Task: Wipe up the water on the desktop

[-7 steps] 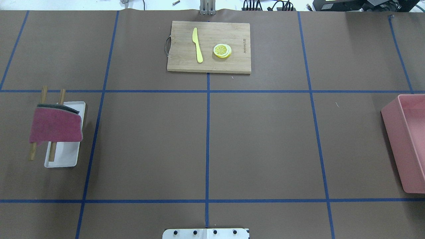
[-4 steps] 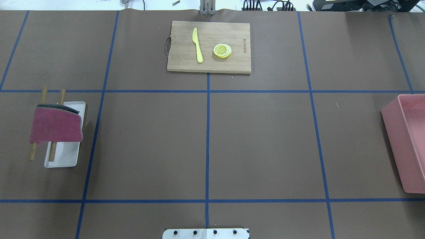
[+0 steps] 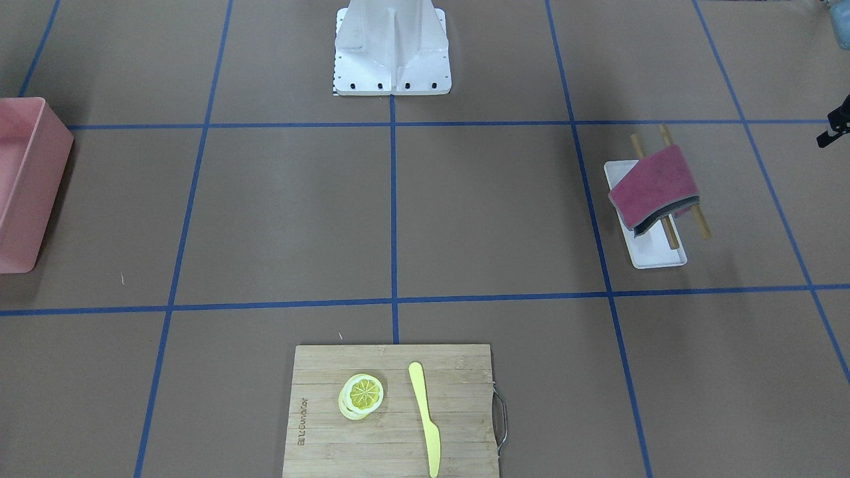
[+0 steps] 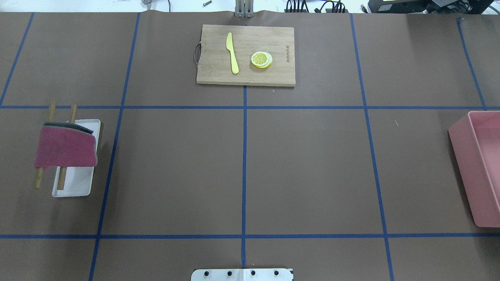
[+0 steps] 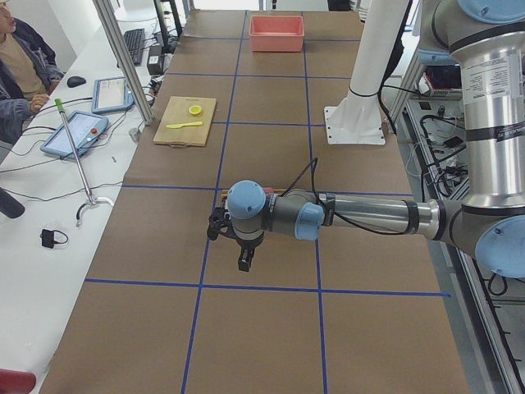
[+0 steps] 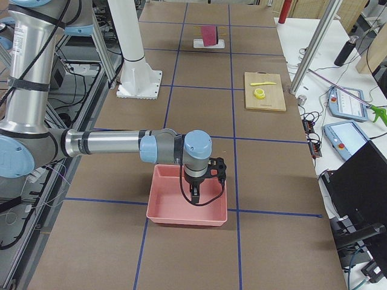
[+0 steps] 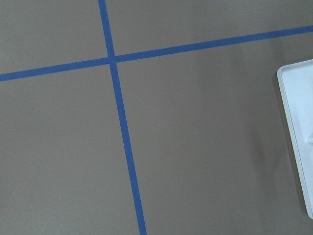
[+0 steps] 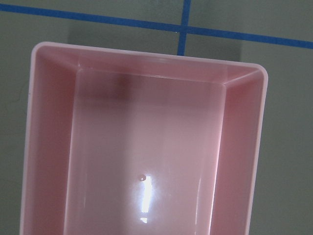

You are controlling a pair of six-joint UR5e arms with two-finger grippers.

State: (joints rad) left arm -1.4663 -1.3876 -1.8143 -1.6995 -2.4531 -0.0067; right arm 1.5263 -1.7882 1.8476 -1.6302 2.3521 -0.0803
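The brown desktop [image 4: 312,168] with blue tape lines shows no water that I can make out. A dark red cloth [image 4: 64,148] hangs over two wooden sticks on a white tray [image 4: 76,183] at my left; it also shows in the front view [image 3: 654,179]. My left gripper [image 5: 244,261] shows only in the left side view, pointing down above the desktop beside the tray; it is open. My right gripper [image 6: 195,196] shows only in the right side view, above the pink bin [image 6: 163,214]; it is open.
A bamboo cutting board [image 4: 273,76] at the far middle holds a yellow knife [image 4: 232,52] and a lemon slice [image 4: 261,59]. The pink bin [image 4: 468,164] stands at the right edge, with one small droplet inside [image 8: 142,177]. The robot's base plate [image 3: 392,79] sits at the near middle.
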